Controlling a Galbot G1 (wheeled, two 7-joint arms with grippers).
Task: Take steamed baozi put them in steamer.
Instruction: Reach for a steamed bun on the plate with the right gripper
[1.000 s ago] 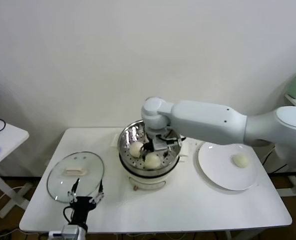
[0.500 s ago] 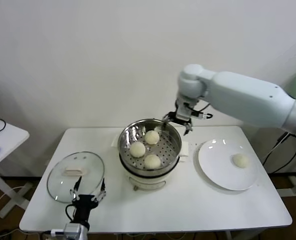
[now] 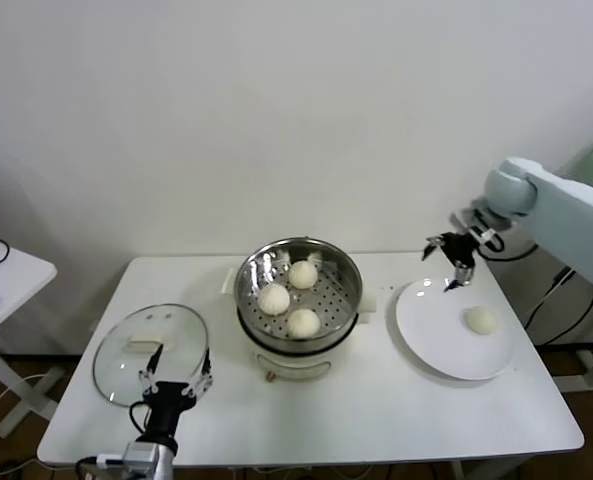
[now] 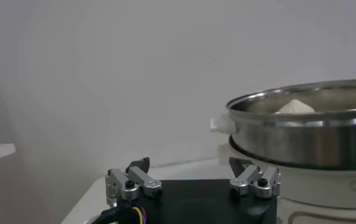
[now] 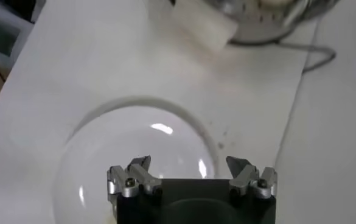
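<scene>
Two arms are yours to watch, and the nearer one is idle: your left gripper (image 3: 173,378) is held in the air over the near edge of the table (image 3: 376,400), its jaws spread wide and holding nothing, just beside the near rim of the glass lid (image 3: 151,351) lying flat on the robot's left. Past it, in the middle of the table, the steamer (image 3: 298,292) stands upright on its white base, and you can count three steamed baozi (image 3: 305,322) resting apart on the perforated tray inside, none stacked. The left wrist view shows the pot's steel wall and one bun's top peeking over the rim. To the robot's right lies the white plate (image 3: 431,330), with the fourth baozi (image 3: 481,320) alone on its right half. Farther back, your right gripper (image 3: 450,255) hangs in the air over the plate's far rim, clear of that bun; its jaws stand wide apart and empty, as the right wrist view confirms, looking down on the plate's glossy surface.
</scene>
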